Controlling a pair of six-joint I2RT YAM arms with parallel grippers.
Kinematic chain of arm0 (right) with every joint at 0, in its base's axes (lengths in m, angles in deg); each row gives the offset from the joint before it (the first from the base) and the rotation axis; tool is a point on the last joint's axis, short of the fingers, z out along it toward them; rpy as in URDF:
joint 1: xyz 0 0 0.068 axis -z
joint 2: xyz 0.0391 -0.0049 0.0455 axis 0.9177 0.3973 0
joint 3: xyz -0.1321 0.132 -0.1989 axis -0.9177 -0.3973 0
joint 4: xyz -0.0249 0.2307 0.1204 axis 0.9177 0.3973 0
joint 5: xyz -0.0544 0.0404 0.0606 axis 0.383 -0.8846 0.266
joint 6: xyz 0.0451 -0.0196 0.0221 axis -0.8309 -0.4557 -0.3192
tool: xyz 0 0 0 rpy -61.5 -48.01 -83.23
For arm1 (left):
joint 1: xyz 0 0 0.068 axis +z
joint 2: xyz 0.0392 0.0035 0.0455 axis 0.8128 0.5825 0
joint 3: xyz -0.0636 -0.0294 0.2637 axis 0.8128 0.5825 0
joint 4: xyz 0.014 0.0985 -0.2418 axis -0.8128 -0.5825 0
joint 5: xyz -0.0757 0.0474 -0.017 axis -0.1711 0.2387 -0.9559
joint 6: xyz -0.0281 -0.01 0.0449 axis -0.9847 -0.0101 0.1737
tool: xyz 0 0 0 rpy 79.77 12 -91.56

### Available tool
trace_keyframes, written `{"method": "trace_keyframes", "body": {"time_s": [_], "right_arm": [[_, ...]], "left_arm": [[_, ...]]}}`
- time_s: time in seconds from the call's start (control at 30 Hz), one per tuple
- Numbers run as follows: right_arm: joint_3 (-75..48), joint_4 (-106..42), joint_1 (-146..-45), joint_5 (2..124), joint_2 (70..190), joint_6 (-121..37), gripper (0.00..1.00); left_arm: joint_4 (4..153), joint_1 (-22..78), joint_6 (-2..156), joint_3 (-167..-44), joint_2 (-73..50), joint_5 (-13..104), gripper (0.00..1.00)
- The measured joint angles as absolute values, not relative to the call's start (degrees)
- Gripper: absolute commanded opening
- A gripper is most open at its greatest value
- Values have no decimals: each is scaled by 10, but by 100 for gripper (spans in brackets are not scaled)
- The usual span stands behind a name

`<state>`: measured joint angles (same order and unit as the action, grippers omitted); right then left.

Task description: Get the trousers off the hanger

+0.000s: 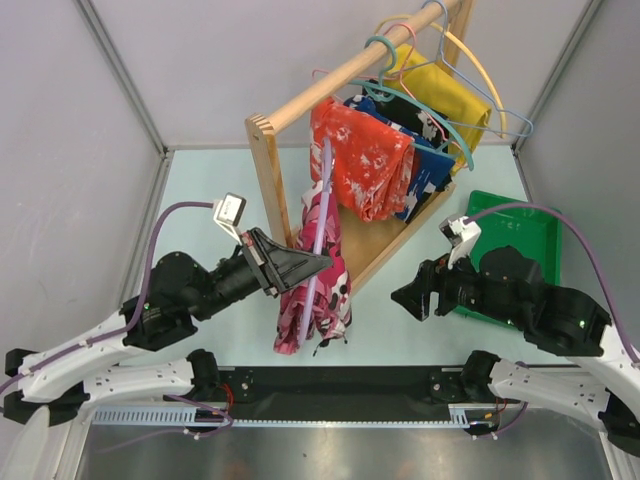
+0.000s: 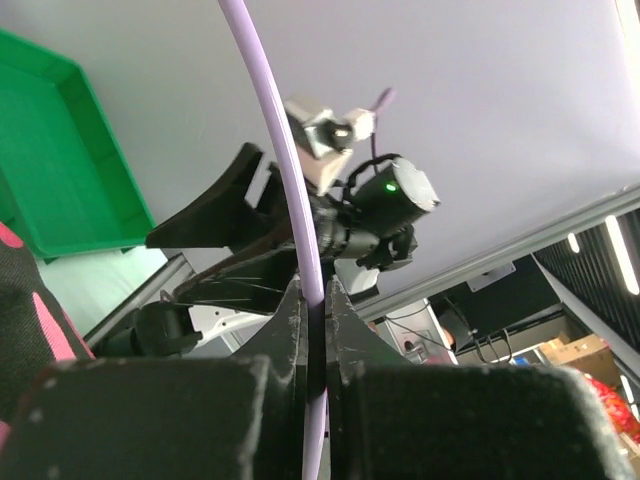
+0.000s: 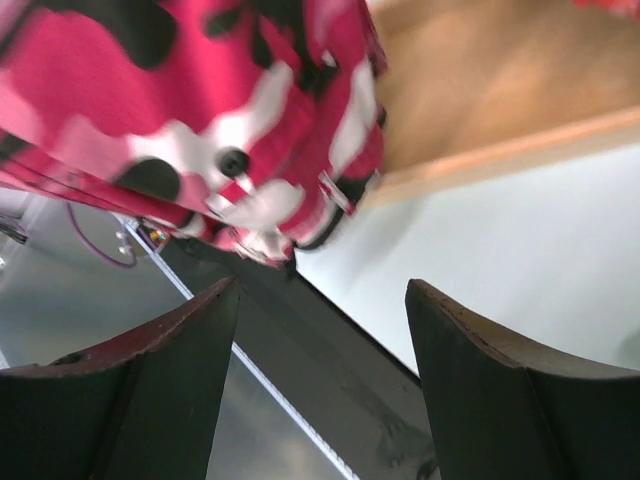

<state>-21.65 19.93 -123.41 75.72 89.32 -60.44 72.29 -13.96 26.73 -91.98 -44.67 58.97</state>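
Observation:
The pink, white and black camouflage trousers [image 1: 318, 290] hang draped over the lilac hanger [image 1: 322, 200], held off the rack above the table. My left gripper [image 1: 322, 262] is shut on the hanger's thin bar, which runs up between its fingers in the left wrist view [image 2: 290, 170]. My right gripper [image 1: 408, 298] is open and empty, to the right of the trousers and apart from them. In the right wrist view the trousers [image 3: 200, 110] fill the upper left, above and beyond the open fingers [image 3: 190, 340].
A wooden rack [image 1: 275, 170] stands behind with an orange-red speckled garment [image 1: 362, 160], a blue one and a yellow one [image 1: 445, 100] on teal and pink hangers. A green tray [image 1: 530, 235] lies at the right, under my right arm.

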Motion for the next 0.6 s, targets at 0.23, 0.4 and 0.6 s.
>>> {"method": "trace_keyframes", "body": {"time_s": [0.23, 0.4, 0.6], "right_arm": [[-208, 131, -1383, 884, 936, -607, 80], [-196, 89, -1608, 1088, 999, -587, 84], [-192, 32, -1756, 1287, 1047, -520, 86]], "left_arm": [[716, -140, 238, -920, -429, 600, 1], [711, -140, 210, -920, -429, 626, 0], [694, -140, 192, -920, -429, 655, 0]]}}
